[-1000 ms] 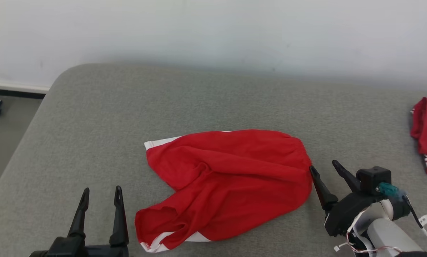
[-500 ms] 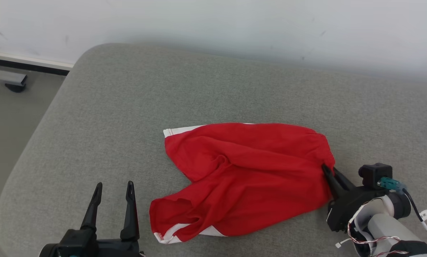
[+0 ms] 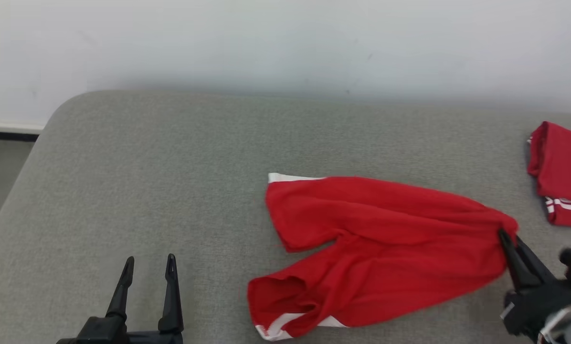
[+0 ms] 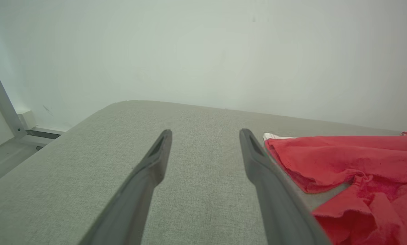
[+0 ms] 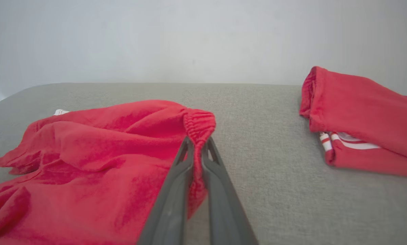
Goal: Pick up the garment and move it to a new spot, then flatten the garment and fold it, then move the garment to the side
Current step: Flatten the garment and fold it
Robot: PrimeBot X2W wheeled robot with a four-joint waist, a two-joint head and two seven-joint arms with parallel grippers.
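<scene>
Right wrist view: right claw [image 5: 197,140] clamped on waistband of red garment [image 5: 87,146], well off left edge of surface [image 5: 258,112]; left claw [image 3: 150,260] gaping, empty.

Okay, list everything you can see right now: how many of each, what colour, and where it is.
shorts: one, red with white trim, lying rumpled on the cushion, right of centre
folded garment: one, red with white stripes, far right of the cushion
cushion: one, grey, under both garments
wall: one, white, behind the cushion
left gripper: one, dark, open, lower left, apart from the shorts
right gripper: one, dark, shut on the shorts' waistband, lower right
</scene>
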